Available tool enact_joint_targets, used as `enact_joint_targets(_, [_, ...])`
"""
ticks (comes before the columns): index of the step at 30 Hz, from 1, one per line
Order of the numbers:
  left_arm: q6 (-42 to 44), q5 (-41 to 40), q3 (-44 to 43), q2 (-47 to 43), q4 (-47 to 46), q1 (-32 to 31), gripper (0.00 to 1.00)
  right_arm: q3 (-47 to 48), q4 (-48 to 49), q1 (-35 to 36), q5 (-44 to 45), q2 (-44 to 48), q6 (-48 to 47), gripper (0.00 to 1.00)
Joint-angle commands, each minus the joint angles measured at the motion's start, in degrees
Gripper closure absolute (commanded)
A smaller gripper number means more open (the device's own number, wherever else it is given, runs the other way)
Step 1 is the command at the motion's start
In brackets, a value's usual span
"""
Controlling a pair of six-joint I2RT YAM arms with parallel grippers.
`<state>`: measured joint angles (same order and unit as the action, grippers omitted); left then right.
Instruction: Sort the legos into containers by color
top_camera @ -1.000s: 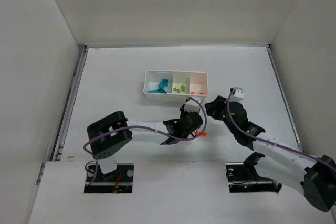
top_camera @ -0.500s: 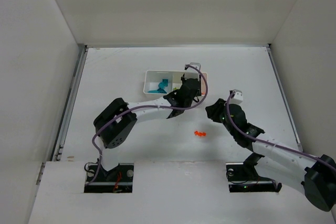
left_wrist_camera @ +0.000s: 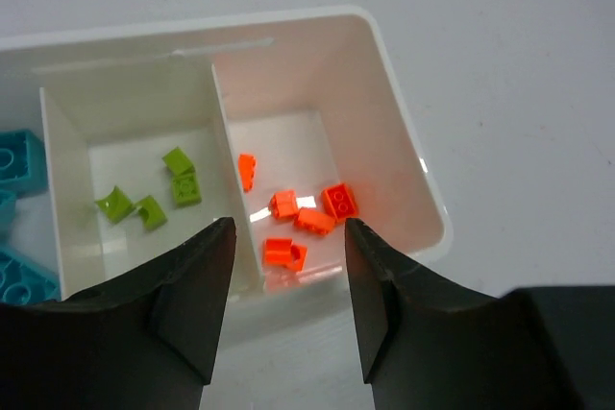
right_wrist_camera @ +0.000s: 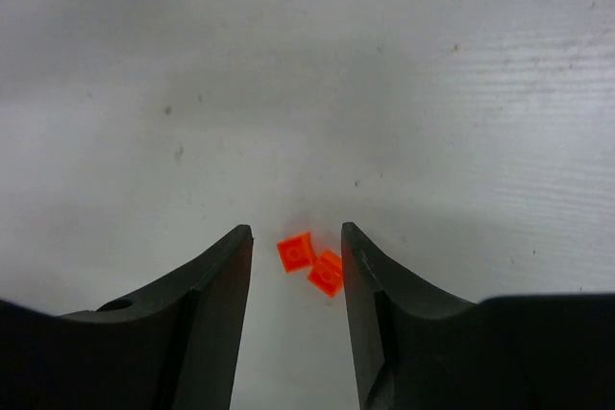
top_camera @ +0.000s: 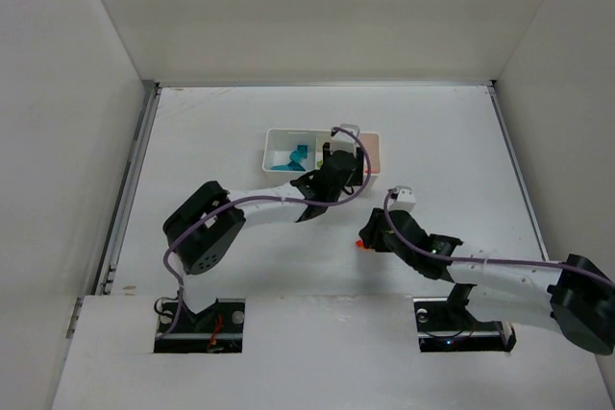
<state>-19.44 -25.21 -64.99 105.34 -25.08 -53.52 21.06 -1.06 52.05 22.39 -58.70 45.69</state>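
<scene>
**K:** Left side status?

**Me:** My left claw (left_wrist_camera: pixel 285 234) is spread wide, with nothing in it. It hangs over the near wall of the white tray (left_wrist_camera: pixel 408 156), about in line with the divider between the middle and right compartments.

**K:** Tray position?

**Me:** On the worktop (top_camera: pixel 192 141), in the far half, roughly midway between the left and right edges. Its long side runs parallel to the far edge.

**K:** Contents?

**Me:** Left compartment has the teal bricks (left_wrist_camera: pixel 17 162), only partly in my wrist view. The middle has four lime-green bricks (left_wrist_camera: pixel 179 160), loosely grouped. The right has the sorted orange bricks (left_wrist_camera: pixel 338 201), six or so. Most are bunched toward the near wall and one sits by the divider. Each compartment shows one colour.

**K:** Right side?

**Me:** My right claw (right_wrist_camera: pixel 296 231) is also open and holds nothing. Two loose orange bricks (right_wrist_camera: pixel 297 252) lie on the worktop in the gap between its fingers, touching each other. The right-hand brick sits close to the right finger, but I can't tell if they touch.

**K:** Where on the worktop?

**Me:** Right of centre, closer to the near edge than the tray and well apart from it. In the top view the claw covers most of the pair. Only a sliver of orange shows at its left side.
</scene>
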Motion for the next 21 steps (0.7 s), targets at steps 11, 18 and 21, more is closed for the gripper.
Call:
enact_joint_targets(11, [-7.8,0.52,22.09,-22.18,-1.64,-1.72,0.54,9.35,-3.07,3.54,1.61,-11.26,-5.96,0.56])
enact_joint_targets(18, [-10.26,0.6,28.51,-28.95,-0.06,-0.05,0.54,11.46,-5.0,3.54,-0.24,-16.27,-6.05,0.58])
enact_joint_targets(21, [-10.62,0.6,30.01,-31.15,1.0,0.65,0.54,12.69,-6.93,3.8,0.11,-17.94,-5.44,0.59])
